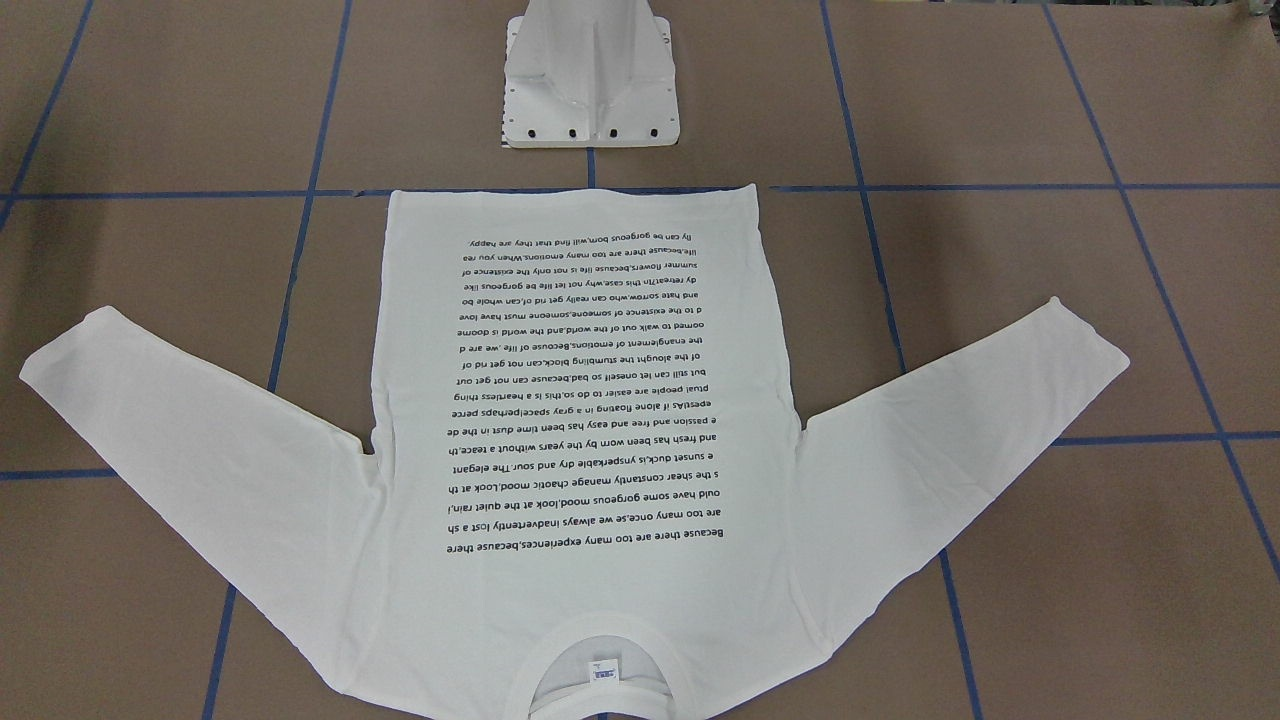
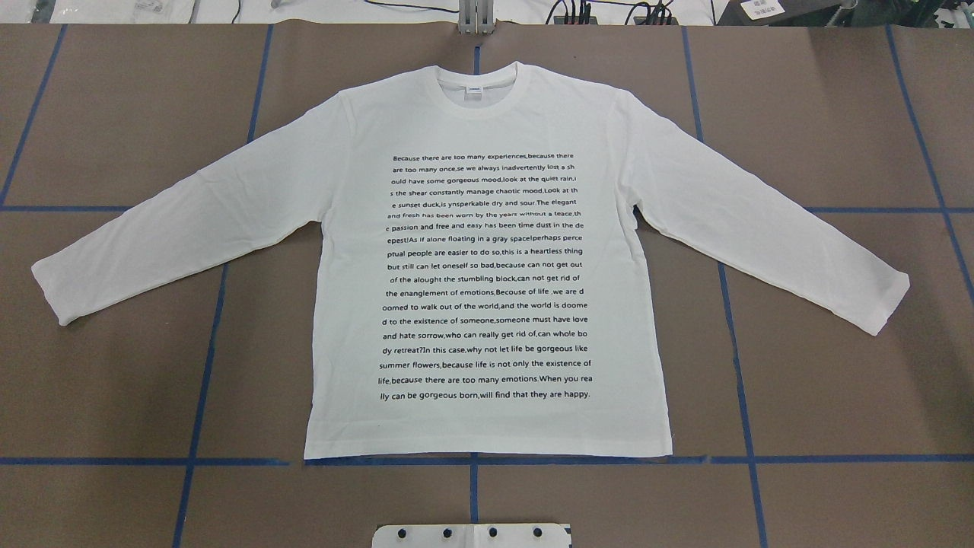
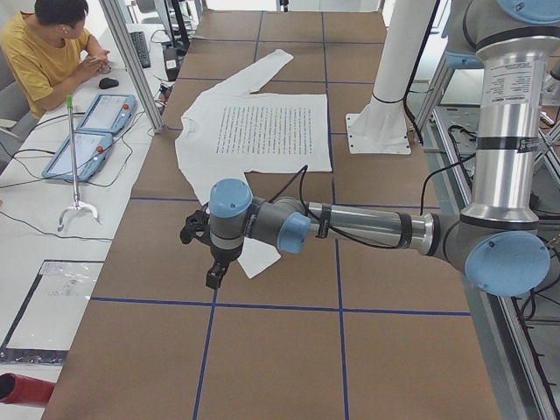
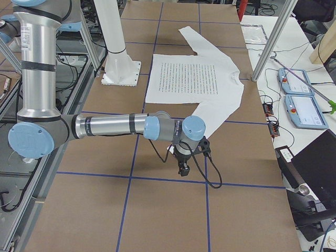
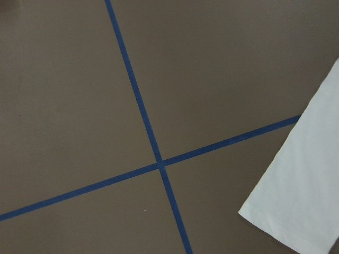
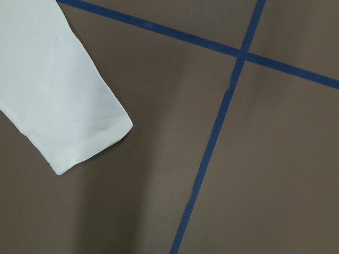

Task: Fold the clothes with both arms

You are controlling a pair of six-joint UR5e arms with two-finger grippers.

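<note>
Folding looks not yet begun: the shirt [image 2: 487, 259] lies flat, text up, on the bench [image 2: 114, 396], one cuff [image 5: 296, 201] just beside and below the left hand [image 3: 214, 273], the other likewise by the right hand [image 4: 182, 168], both hovering, open or closed I cannot tell, so each probably must descend onto its cuff.
</note>
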